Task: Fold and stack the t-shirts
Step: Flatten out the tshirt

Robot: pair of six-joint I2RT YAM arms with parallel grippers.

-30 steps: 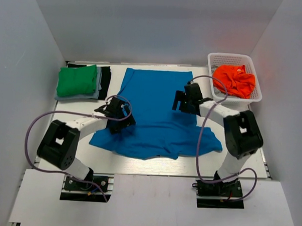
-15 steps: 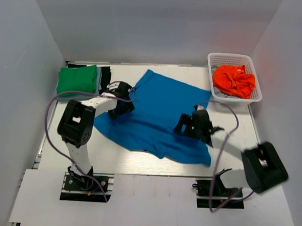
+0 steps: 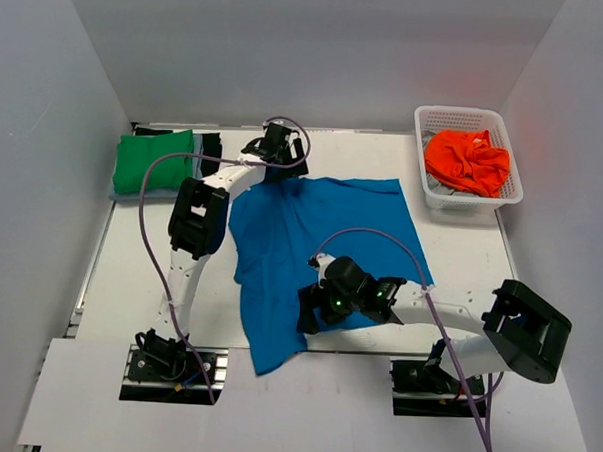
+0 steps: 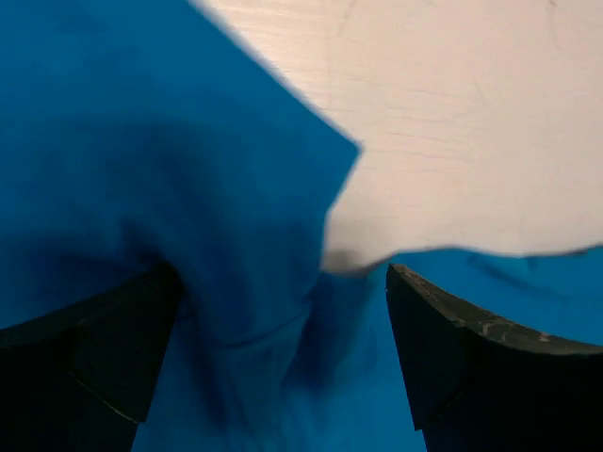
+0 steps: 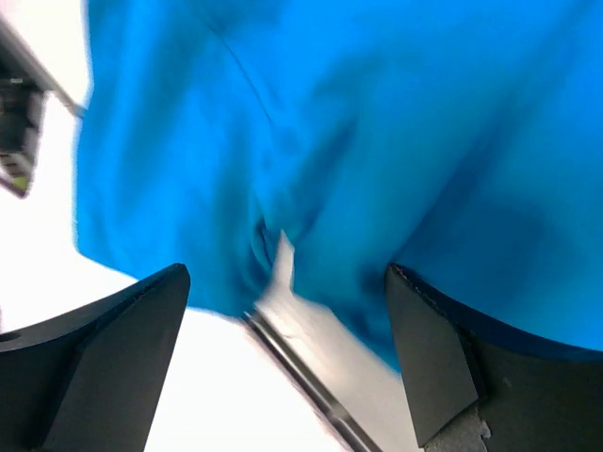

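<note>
The bright blue t-shirt [image 3: 321, 237] lies skewed and rumpled on the table, and one corner hangs over the front edge. My left gripper [image 3: 277, 155] is at the shirt's far left corner. Its jaws stand wide apart over bunched blue cloth [image 4: 141, 169]. My right gripper [image 3: 310, 314] is low over the shirt's near edge by the table front. Its jaws are also wide apart, with blue cloth [image 5: 377, 141] and the table edge between them. A folded green t-shirt [image 3: 154, 160] tops a pile of darker ones [image 3: 210, 157] at the far left. An orange t-shirt [image 3: 468, 158] lies crumpled in the basket.
The white mesh basket [image 3: 464, 115] stands at the far right corner. White walls close in the back and both sides. The left arm's cable [image 3: 147, 209] loops over the table's left part. The table's front edge strip [image 5: 311, 377] runs right under the right gripper.
The blue shirt has been swung round and dragged. My left gripper went to the far edge, and my right gripper swept to the near front. A shirt corner now hangs over the front edge.
</note>
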